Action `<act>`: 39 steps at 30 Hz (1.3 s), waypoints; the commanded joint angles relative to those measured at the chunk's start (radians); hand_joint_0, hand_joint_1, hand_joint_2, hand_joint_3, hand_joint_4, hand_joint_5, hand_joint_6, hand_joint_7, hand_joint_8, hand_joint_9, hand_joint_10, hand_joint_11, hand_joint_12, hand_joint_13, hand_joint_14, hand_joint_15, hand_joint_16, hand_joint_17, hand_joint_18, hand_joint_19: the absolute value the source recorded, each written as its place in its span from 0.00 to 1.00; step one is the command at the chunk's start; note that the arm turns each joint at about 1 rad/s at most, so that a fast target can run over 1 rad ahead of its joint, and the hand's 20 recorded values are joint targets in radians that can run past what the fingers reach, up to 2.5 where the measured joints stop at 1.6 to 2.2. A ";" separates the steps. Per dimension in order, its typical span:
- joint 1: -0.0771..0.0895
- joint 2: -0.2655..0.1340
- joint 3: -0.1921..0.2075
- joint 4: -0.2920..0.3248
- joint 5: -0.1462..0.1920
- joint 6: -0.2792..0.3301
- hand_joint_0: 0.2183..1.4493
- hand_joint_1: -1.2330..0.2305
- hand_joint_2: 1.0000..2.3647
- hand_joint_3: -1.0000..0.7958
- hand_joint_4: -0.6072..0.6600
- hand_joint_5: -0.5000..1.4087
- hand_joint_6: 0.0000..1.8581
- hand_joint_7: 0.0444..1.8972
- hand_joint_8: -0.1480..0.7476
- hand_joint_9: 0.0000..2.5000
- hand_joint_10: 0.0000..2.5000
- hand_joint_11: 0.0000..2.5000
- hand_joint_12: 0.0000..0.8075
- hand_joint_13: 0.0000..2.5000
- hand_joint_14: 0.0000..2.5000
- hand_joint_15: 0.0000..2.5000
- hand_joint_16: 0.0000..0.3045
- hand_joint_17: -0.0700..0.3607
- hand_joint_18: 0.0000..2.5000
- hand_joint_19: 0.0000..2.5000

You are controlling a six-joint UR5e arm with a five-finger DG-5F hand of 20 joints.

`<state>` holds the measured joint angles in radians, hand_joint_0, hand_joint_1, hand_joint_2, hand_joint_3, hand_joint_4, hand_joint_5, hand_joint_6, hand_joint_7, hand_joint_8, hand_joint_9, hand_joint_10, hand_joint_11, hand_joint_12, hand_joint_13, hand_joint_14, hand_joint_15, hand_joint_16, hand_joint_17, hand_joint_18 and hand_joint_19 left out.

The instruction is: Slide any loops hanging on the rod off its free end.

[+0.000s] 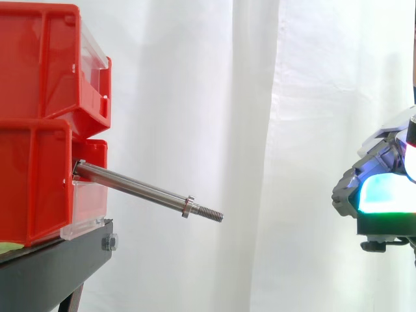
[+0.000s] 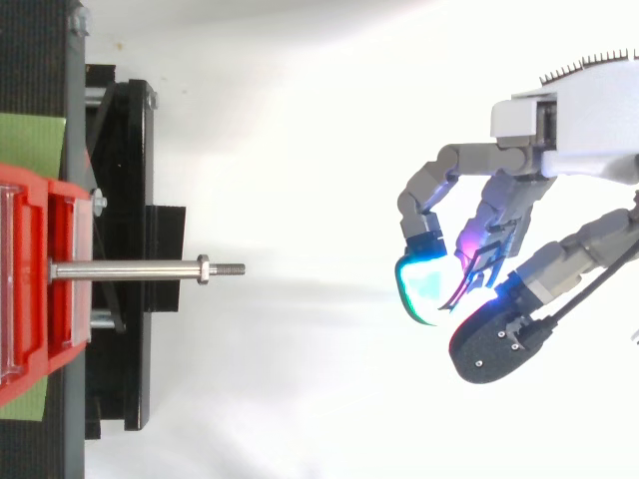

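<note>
While rod [image 1: 140,190] juts from red bins [image 1: 32,97], hand [image 2: 504,205] hangs well apart; hold unclear.

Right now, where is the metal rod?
The rod sticks out from the red bins at the left of both views, its threaded free end pointing right toward the hand, with a clear gap between.

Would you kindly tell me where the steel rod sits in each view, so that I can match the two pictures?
Side view: the rod juts from the lower red bin at the left, sloping down to the right and ending left of centre.
Top view: the rod lies level at the left, at mid-height, with its tip pointing right.
Shared landmark: the nut just behind the threaded tip.
</note>
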<state>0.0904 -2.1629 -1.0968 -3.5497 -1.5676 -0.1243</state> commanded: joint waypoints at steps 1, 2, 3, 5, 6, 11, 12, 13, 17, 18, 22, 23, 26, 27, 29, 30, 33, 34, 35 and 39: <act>-0.001 0.000 0.000 -0.001 0.000 0.000 0.37 0.31 0.00 0.29 0.53 0.17 0.48 0.57 0.52 0.38 0.01 0.15 0.39 0.37 0.00 0.07 0.15 0.40 0.38 0.14; -0.001 0.000 0.000 -0.001 -0.002 0.000 0.38 0.30 0.00 0.28 0.53 0.17 0.48 0.56 0.52 0.38 0.01 0.15 0.39 0.37 0.00 0.07 0.15 0.40 0.38 0.14; -0.003 0.000 0.000 -0.001 0.000 0.000 0.38 0.29 0.00 0.28 0.54 0.16 0.48 0.56 0.52 0.38 0.00 0.15 0.38 0.37 0.00 0.07 0.15 0.40 0.38 0.14; -0.005 0.005 0.000 -0.003 0.000 0.000 0.38 0.28 0.00 0.28 0.55 0.16 0.48 0.55 0.52 0.38 0.00 0.15 0.38 0.37 0.00 0.06 0.15 0.40 0.38 0.14; -0.005 0.006 0.000 -0.005 0.000 0.000 0.37 0.29 0.00 0.28 0.56 0.16 0.48 0.56 0.52 0.38 0.01 0.15 0.38 0.37 0.00 0.06 0.15 0.40 0.38 0.14; -0.005 0.014 0.009 -0.029 0.000 0.000 0.32 0.39 0.00 0.28 0.57 0.17 0.48 0.58 0.52 0.39 0.01 0.14 0.38 0.37 0.00 0.07 0.15 0.40 0.38 0.14; -0.005 0.014 0.012 -0.032 0.000 -0.002 0.31 0.43 0.00 0.28 0.57 0.17 0.48 0.59 0.52 0.39 0.00 0.14 0.39 0.38 0.00 0.07 0.15 0.40 0.38 0.14; -0.005 0.014 0.018 -0.041 0.000 -0.003 0.31 0.45 0.00 0.28 0.57 0.17 0.48 0.59 0.52 0.39 0.01 0.15 0.39 0.38 0.00 0.07 0.15 0.40 0.38 0.15; -0.005 0.014 0.029 -0.064 0.000 -0.003 0.31 0.47 0.00 0.28 0.56 0.17 0.48 0.59 0.53 0.40 0.00 0.14 0.39 0.38 0.00 0.07 0.15 0.40 0.38 0.15; -0.005 0.014 0.029 -0.066 0.000 -0.002 0.31 0.48 0.00 0.28 0.56 0.17 0.48 0.59 0.53 0.40 0.00 0.14 0.39 0.38 0.00 0.07 0.15 0.40 0.38 0.15; -0.005 0.014 0.029 -0.066 0.000 -0.003 0.31 0.49 0.00 0.28 0.56 0.17 0.48 0.58 0.53 0.40 0.01 0.14 0.39 0.38 0.00 0.07 0.15 0.40 0.38 0.16; -0.005 0.014 0.029 -0.066 0.000 -0.002 0.31 0.49 0.00 0.28 0.56 0.17 0.48 0.58 0.53 0.40 0.01 0.14 0.39 0.38 0.00 0.07 0.15 0.40 0.38 0.16; -0.005 0.014 0.029 -0.066 0.000 0.000 0.32 0.50 0.00 0.28 0.58 0.17 0.47 0.57 0.53 0.40 0.01 0.14 0.39 0.38 0.00 0.07 0.15 0.40 0.38 0.16; -0.005 0.014 0.029 -0.066 0.000 -0.002 0.32 0.50 0.00 0.28 0.58 0.17 0.47 0.56 0.54 0.40 0.00 0.14 0.39 0.38 0.00 0.07 0.15 0.41 0.38 0.16; -0.005 0.014 0.029 -0.066 0.000 0.000 0.32 0.51 0.00 0.29 0.59 0.17 0.47 0.56 0.53 0.40 0.00 0.14 0.39 0.38 0.00 0.07 0.15 0.41 0.38 0.15; -0.005 0.014 0.029 -0.066 0.000 0.000 0.32 0.51 0.00 0.29 0.59 0.17 0.47 0.54 0.54 0.40 0.00 0.14 0.39 0.38 0.00 0.07 0.15 0.41 0.37 0.16; -0.005 0.014 0.029 -0.067 0.001 0.000 0.32 0.46 0.01 0.33 0.60 0.17 0.46 0.55 0.54 0.39 0.01 0.14 0.40 0.37 0.00 0.07 0.15 0.41 0.38 0.15; -0.005 0.014 0.029 -0.067 0.001 0.000 0.32 0.42 0.01 0.34 0.61 0.17 0.46 0.55 0.54 0.39 0.01 0.14 0.40 0.37 0.00 0.07 0.15 0.41 0.38 0.15; -0.005 0.014 0.029 -0.069 0.000 0.000 0.32 0.40 0.01 0.34 0.61 0.17 0.46 0.54 0.54 0.39 0.01 0.14 0.40 0.37 0.00 0.07 0.15 0.41 0.37 0.15; -0.005 0.014 0.029 -0.083 0.000 -0.002 0.32 0.33 0.01 0.36 0.62 0.16 0.46 0.55 0.54 0.38 0.01 0.15 0.40 0.37 0.00 0.07 0.15 0.41 0.37 0.15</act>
<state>0.0859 -2.1491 -1.0676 -3.6231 -1.5673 -0.1243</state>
